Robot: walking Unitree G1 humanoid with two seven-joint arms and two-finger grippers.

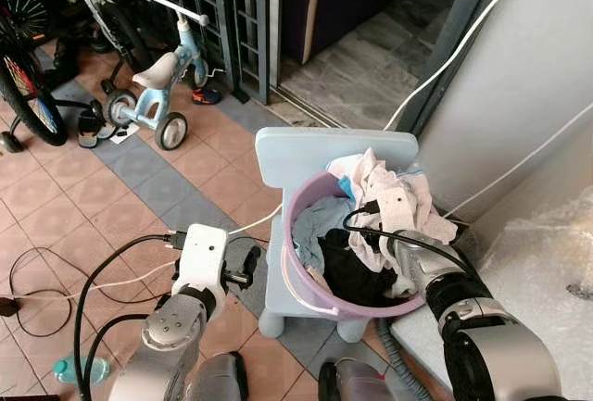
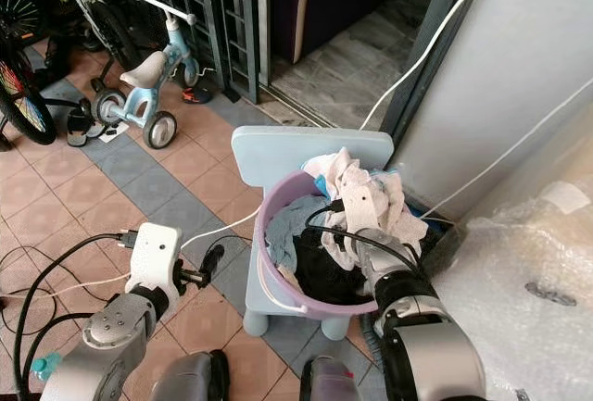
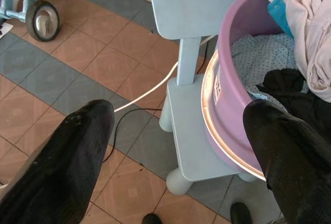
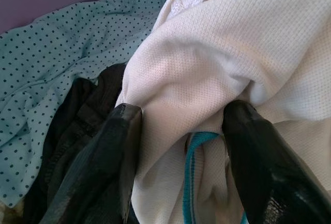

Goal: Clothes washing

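A purple basin (image 1: pixel 296 276) full of laundry stands on a small light-blue chair (image 1: pixel 315 156). Inside lie a white mesh garment (image 1: pixel 389 188), a teal dotted cloth (image 1: pixel 315 225) and a black garment (image 1: pixel 357 276). My right gripper (image 4: pixel 182 146) reaches down into the basin, and its two fingers (image 4: pixel 116 157) are open over the white garment, with the dotted cloth (image 4: pixel 51 58) beside it. My left gripper (image 3: pixel 181 113) hangs open and holding nothing to the left of the chair, level with the seat, near the basin's rim (image 3: pixel 217 100).
A child's tricycle (image 1: pixel 162 81) and a bicycle wheel (image 1: pixel 23 86) stand at the far left. Cables (image 1: pixel 37 281) run over the tiled floor. A bubble-wrapped surface (image 1: pixel 547 271) and a white wall (image 1: pixel 519 77) close the right side. A metal gate (image 1: pixel 232 12) is behind.
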